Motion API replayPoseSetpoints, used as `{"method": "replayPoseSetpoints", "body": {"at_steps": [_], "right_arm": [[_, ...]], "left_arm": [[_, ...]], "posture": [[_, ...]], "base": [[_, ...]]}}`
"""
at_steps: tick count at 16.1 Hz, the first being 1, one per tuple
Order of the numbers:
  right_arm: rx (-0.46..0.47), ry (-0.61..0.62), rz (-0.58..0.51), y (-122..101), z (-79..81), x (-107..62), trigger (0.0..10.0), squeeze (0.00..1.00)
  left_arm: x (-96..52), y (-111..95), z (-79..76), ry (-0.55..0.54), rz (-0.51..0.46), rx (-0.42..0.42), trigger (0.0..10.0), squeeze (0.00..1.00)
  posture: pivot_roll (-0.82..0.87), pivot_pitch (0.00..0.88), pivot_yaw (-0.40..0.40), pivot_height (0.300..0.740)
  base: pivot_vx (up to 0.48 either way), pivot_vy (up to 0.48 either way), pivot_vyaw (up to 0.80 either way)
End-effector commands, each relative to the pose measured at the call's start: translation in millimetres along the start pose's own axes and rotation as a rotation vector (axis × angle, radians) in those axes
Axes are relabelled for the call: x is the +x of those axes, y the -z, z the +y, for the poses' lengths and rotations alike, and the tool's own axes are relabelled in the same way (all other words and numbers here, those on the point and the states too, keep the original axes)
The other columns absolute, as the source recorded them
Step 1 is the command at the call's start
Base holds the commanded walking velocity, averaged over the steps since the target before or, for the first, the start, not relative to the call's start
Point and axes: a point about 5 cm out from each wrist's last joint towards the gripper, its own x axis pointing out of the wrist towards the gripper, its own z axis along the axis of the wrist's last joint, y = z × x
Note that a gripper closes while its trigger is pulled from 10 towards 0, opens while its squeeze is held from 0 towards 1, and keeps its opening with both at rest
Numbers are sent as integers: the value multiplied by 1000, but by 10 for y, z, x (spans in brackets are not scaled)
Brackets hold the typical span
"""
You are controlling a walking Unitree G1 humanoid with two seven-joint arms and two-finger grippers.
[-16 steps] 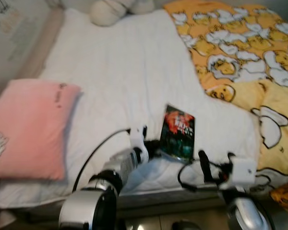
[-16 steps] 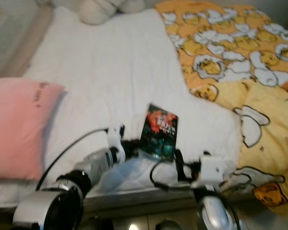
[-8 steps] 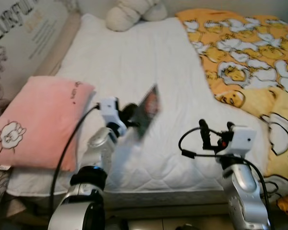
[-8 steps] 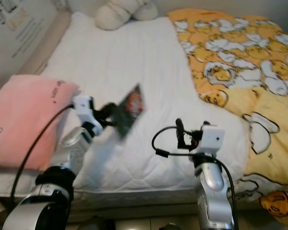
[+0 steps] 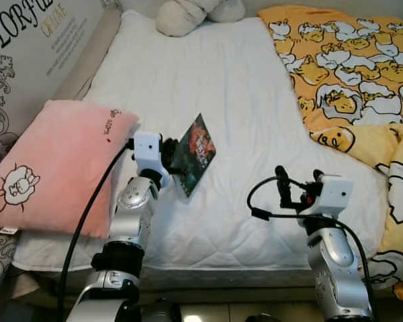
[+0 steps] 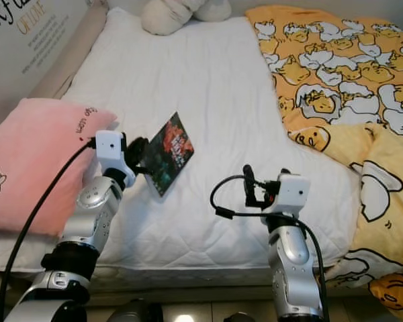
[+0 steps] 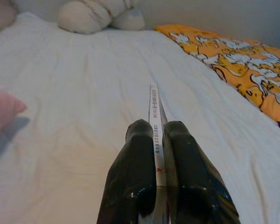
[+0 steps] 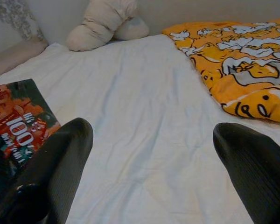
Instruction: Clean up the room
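A thin book [image 5: 195,153] with a dark red and green cover hangs tilted above the white mattress [image 5: 208,80]. My left gripper [image 5: 172,157] is shut on the book's near edge, beside the pink pillow [image 5: 54,161]. In the left wrist view the two black fingers [image 7: 135,177] pinch the book's spine [image 7: 155,116] edge-on. My right gripper [image 5: 295,182] stands open over the bed's front part, right of the book, with nothing between its fingers [image 8: 60,163]. The book's cover [image 8: 18,121] shows at the side of the right wrist view.
An orange and yellow cartoon-print blanket [image 5: 349,74] covers the bed's right side and spills over the right front corner. A cream plush toy [image 5: 188,13] lies at the far end. A printed wall panel [image 5: 27,47] runs along the left. The bed's front edge [image 5: 215,275] is near me.
The left gripper lifted the book off the mattress's front part and carried it left, toward the pink pillow. The camera view shifted and steadied. The right gripper rose a little.
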Motion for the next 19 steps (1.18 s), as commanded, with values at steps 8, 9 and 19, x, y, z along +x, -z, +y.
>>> {"method": "replayPoseSetpoints", "body": {"at_steps": [8,9,19], "right_arm": [[-21,-15,10,-6,-64,-145,10000,0],[-23,-20,16,-3,-68,-162,10000,0],[-31,-214,139,146,89,-183,10000,0]], "left_arm": [[120,-19,651,-513,57,-359,10000,0],[91,15,685,-531,64,-368,10000,0],[-367,321,943,-786,79,-123,10000,0]], "posture": [[-61,0,8,736],[-59,0,0,736],[34,0,-79,736]], "base": [[0,0,0],[0,0,0],[0,0,0]]}}
